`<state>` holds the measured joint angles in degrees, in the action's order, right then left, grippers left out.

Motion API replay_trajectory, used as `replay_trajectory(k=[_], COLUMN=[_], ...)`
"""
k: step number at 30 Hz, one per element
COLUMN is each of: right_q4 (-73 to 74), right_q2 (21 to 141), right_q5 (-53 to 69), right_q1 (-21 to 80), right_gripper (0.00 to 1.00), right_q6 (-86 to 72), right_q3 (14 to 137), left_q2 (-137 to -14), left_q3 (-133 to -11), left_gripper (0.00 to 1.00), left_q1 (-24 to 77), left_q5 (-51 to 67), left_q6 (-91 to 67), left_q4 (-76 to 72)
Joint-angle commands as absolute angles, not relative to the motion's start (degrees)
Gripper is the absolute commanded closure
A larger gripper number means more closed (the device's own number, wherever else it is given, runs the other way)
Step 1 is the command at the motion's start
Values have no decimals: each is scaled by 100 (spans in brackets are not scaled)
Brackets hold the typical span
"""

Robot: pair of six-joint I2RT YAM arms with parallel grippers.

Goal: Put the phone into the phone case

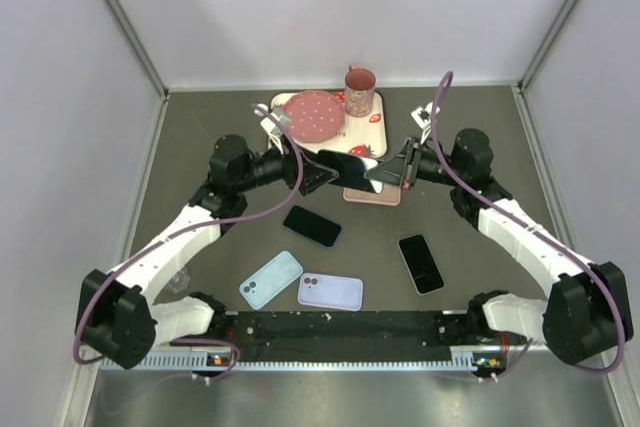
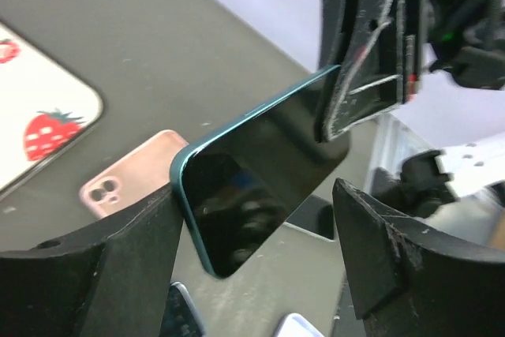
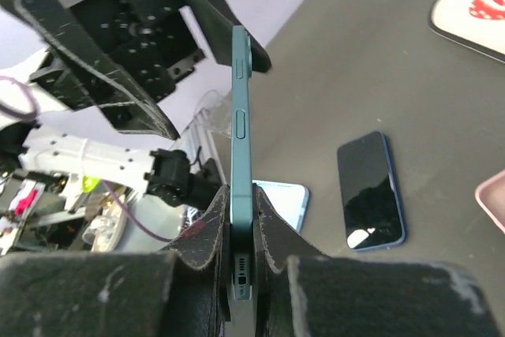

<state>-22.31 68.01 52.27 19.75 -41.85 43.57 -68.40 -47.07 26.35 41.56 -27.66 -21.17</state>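
Note:
A phone with a teal edge and dark screen point(image 1: 345, 167) is held in the air above the table's middle. My right gripper point(image 1: 385, 175) is shut on its bottom end; the right wrist view shows the phone point(image 3: 241, 155) edge-on between the pads point(image 3: 207, 234). My left gripper point(image 1: 322, 175) is open, with its jaws wide around the phone's other end point(image 2: 260, 187). The left finger point(image 2: 142, 234) lies next to the phone's corner. A pink phone case point(image 1: 372, 194) lies flat on the table under the phone and also shows in the left wrist view point(image 2: 118, 183).
A dark blue phone point(image 1: 311, 225), a black phone point(image 1: 421, 263), a light blue case point(image 1: 270, 279) and a lavender case point(image 1: 330, 291) lie near the front. A strawberry mat point(image 1: 365, 122) with a pink plate point(image 1: 312, 115) and mug point(image 1: 359, 81) is at the back.

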Motion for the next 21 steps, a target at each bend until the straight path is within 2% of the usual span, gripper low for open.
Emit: replay_trajectory(k=[1,10,21], right_q4=[-704,-369,263], right_q2=[6873,6908,6890], right_q5=[4211,4007,4017], right_q1=[1960,1038,413], right_gripper=[100,100,100], right_q6=[-3455,-3638,-3270], right_q3=[4877,4351,4544], left_q2=[-6312,-6187,-7461], left_q3=[-5080,-5150,-5765], left_gripper=[16,13,13], left_q1=[2698,2874,3163], left_q5=[3113,1356,1179], left_q6=[-1354,-457,-606], left_q4=[-899,307,562])
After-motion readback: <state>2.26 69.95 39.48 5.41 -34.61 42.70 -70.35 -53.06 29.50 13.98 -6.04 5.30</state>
